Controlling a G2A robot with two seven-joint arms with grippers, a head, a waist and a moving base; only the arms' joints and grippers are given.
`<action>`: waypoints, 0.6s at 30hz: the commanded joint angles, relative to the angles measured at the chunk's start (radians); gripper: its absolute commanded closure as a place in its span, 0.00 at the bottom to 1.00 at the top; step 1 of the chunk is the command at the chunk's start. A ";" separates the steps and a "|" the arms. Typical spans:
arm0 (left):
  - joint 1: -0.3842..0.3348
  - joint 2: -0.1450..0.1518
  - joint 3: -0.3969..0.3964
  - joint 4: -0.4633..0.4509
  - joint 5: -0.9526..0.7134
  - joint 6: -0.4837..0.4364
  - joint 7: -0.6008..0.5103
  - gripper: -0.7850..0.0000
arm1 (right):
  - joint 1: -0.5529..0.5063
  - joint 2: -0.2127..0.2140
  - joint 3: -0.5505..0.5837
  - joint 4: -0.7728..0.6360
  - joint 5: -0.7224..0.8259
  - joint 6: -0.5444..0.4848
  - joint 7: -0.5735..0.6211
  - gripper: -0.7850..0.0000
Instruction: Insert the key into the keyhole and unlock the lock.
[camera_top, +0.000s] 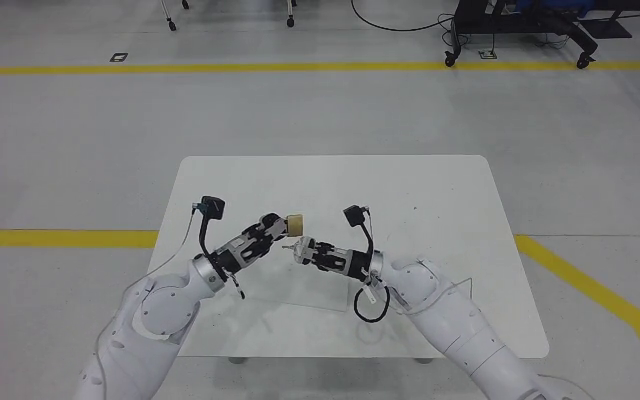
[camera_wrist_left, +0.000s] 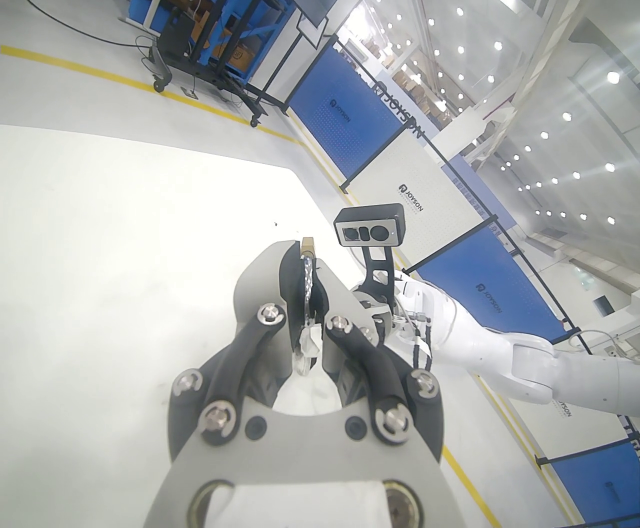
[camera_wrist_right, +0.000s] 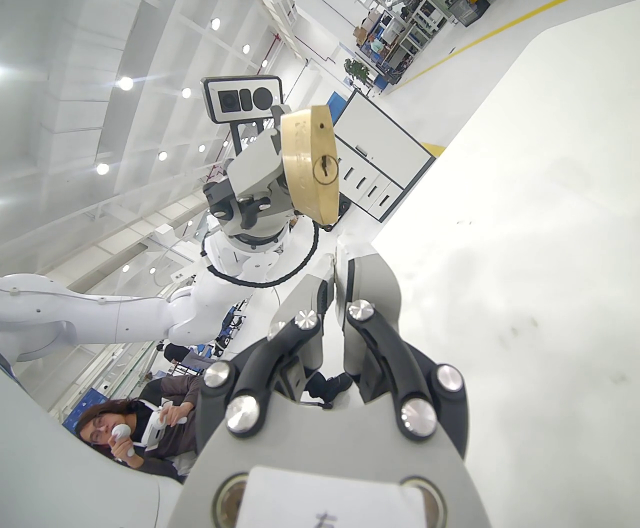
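Over the table (camera_top: 420, 200): one lock (camera_wrist_right: 310, 165), one key (camera_wrist_right: 332, 261).

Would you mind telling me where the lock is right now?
In the top view the lock hangs above the table's middle, clamped in the left gripper, its keyhole facing the right gripper's key close by.

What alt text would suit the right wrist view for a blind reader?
A brass padlock, gripped by the left pincer, is held up with its keyhole facing the camera. In front, the right pincer is closed on a thin key, not yet in the keyhole.
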 joint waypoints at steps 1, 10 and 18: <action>0.001 0.000 0.001 0.000 0.002 -0.001 -0.005 1.00 | 0.000 -0.001 0.005 0.001 0.003 0.001 0.002 1.00; -0.001 -0.003 0.010 0.006 0.016 -0.001 -0.012 1.00 | -0.003 -0.006 0.027 0.003 0.017 0.003 0.015 1.00; -0.006 -0.006 0.017 0.014 0.023 0.002 -0.020 1.00 | -0.005 -0.011 0.044 0.004 0.029 0.004 0.028 1.00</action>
